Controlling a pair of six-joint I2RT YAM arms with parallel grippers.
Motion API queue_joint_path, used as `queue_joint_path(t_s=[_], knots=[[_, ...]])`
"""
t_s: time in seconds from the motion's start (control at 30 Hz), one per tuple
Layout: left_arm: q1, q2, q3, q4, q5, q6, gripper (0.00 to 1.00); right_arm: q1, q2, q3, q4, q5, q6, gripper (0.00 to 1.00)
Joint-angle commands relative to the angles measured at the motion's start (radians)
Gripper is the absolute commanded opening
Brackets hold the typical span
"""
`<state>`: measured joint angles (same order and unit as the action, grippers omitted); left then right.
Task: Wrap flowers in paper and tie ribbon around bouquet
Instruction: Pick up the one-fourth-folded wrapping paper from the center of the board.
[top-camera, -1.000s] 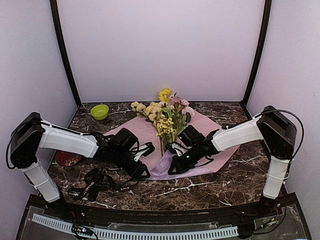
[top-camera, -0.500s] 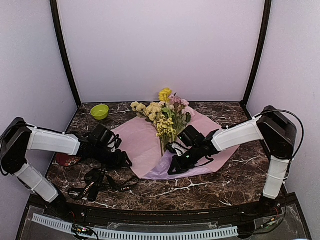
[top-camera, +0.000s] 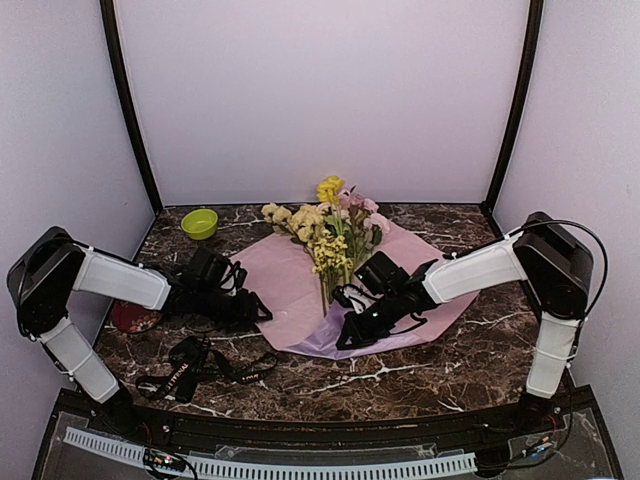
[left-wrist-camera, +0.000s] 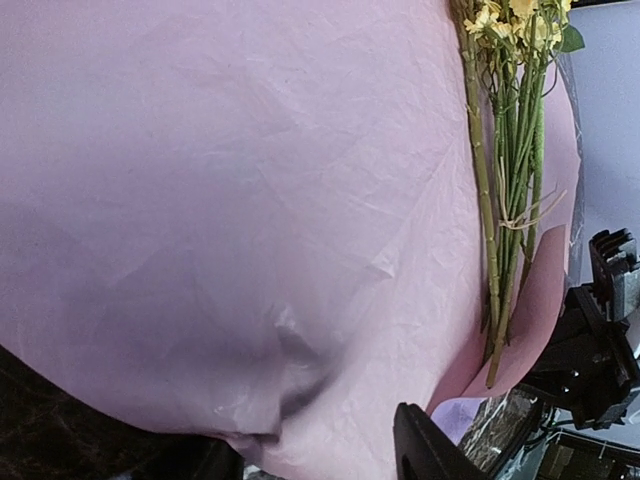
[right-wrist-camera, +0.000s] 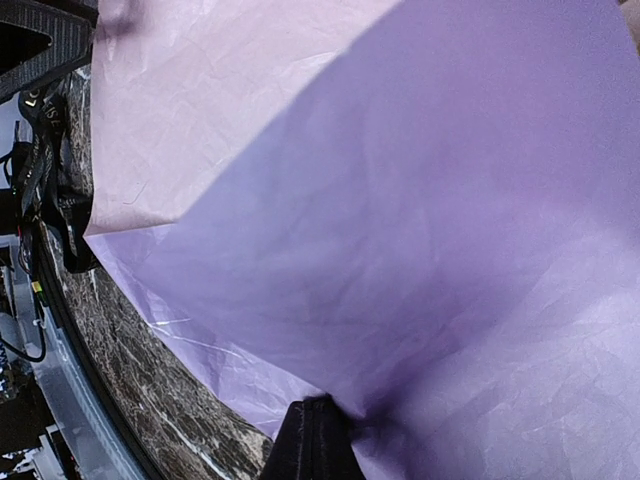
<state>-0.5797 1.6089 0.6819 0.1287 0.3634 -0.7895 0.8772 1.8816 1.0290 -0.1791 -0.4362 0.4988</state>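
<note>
The dark marble table (top-camera: 470, 360) is seen first, and most of its middle is taken up by the paper (top-camera: 285, 280), spread flat as a lilac sheet. Both arms are stretched in low towards it, one from each side.

The flowers (top-camera: 330, 230) are laid on the sheet's middle. The blooms are pointed to the far wall and the stems run back to the near edge. In the left wrist view the green stems are shown lying on the paper, bound with a thin tie.

At the near edge a corner of the paper is folded up over the stem ends. It is pinched there in the right gripper (top-camera: 347, 338), with the jaws closed tight on the fold.

The left gripper (top-camera: 258, 308) is brought to the sheet's left edge. Its jaws are seen partly apart, with the edge between them; whether the paper is touched cannot be told.

The ribbon (top-camera: 185, 375) is left in a loose tangle on the near-left marble, apart from the paper. A green bowl (top-camera: 200, 223) is spotted at the far left.
</note>
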Motion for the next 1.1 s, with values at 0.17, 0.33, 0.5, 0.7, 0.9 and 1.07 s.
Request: queue_joint_path(t_s=[0.17, 0.33, 0.5, 0.7, 0.9, 1.07], knots=[[0.003, -0.008, 0.019, -0.016, -0.107, 0.070, 0.38, 0.009, 0.006, -0.023, -0.018, 0.045, 0.011, 0.00], [0.000, 0.001, 0.060, -0.050, -0.126, 0.104, 0.21, 0.009, -0.002, -0.026, -0.017, 0.051, 0.015, 0.00], [-0.021, -0.009, 0.101, -0.098, -0.156, 0.138, 0.16, 0.009, 0.001, -0.026, -0.013, 0.052, 0.019, 0.00], [-0.065, -0.001, 0.133, -0.121, -0.187, 0.162, 0.07, 0.009, 0.001, -0.027, -0.017, 0.052, 0.018, 0.00], [-0.132, 0.036, 0.252, -0.198, -0.246, 0.244, 0.00, 0.010, 0.002, -0.023, -0.011, 0.048, 0.024, 0.00], [-0.173, 0.051, 0.348, -0.255, -0.272, 0.285, 0.00, 0.010, 0.003, -0.022, -0.006, 0.048, 0.031, 0.00]])
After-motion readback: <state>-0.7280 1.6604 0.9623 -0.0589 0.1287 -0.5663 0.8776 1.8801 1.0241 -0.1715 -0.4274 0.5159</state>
